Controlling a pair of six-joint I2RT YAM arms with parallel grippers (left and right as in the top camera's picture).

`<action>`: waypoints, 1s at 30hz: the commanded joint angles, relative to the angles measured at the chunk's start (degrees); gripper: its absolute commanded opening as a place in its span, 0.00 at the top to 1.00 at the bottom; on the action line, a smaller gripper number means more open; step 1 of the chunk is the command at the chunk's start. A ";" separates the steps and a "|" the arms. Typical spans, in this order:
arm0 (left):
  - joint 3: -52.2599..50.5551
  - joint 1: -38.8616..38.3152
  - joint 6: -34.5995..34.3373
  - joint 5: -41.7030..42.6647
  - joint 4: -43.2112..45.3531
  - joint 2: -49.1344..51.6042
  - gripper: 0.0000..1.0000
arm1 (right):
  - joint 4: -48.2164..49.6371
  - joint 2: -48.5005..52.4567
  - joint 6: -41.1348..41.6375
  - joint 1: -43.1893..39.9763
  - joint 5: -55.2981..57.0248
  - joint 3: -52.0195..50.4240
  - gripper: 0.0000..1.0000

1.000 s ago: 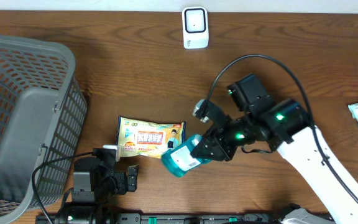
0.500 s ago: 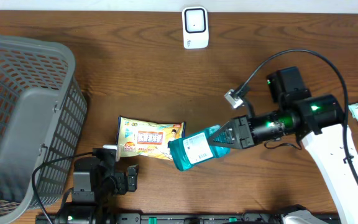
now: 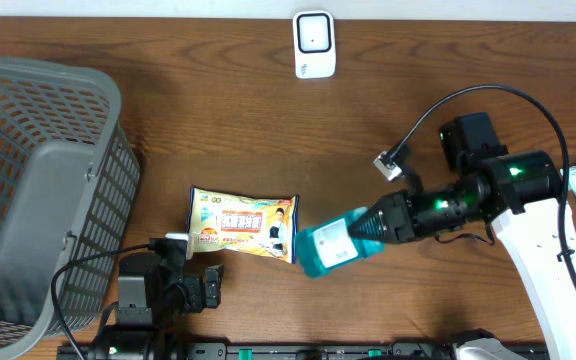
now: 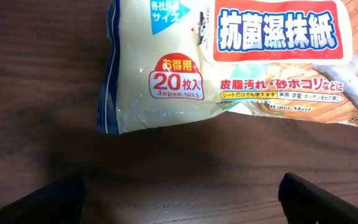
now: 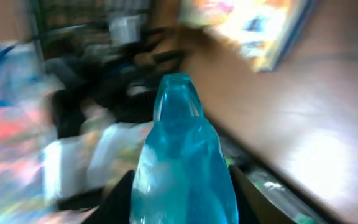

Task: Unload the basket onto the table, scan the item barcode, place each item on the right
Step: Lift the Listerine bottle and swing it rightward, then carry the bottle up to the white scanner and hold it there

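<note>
Gripping a blue bottle [image 3: 328, 248] in the half-closed right gripper [image 3: 365, 231] near the worktop's front edge, left gripper [image 4: 180, 202] wide open.

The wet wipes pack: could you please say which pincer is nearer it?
Left. The left pincer sits open just before the pack; the right pincer, gripping the blue bottle, lies farther right.
</note>
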 commanded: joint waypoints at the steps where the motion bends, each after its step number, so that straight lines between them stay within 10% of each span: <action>1: 0.31 0.13 0.35 0.48 0.02 -0.11 0.01 | 4.20 -0.98 11.56 -0.17 20.09 1.92 0.99; 14: 0.31 0.13 0.37 0.48 0.02 -0.11 0.01 | 17.51 8.50 13.97 3.56 40.41 8.11 0.99; 30: 0.31 0.13 0.37 0.48 0.02 -0.11 0.01 | -1.29 51.25 15.85 13.00 75.97 63.69 0.99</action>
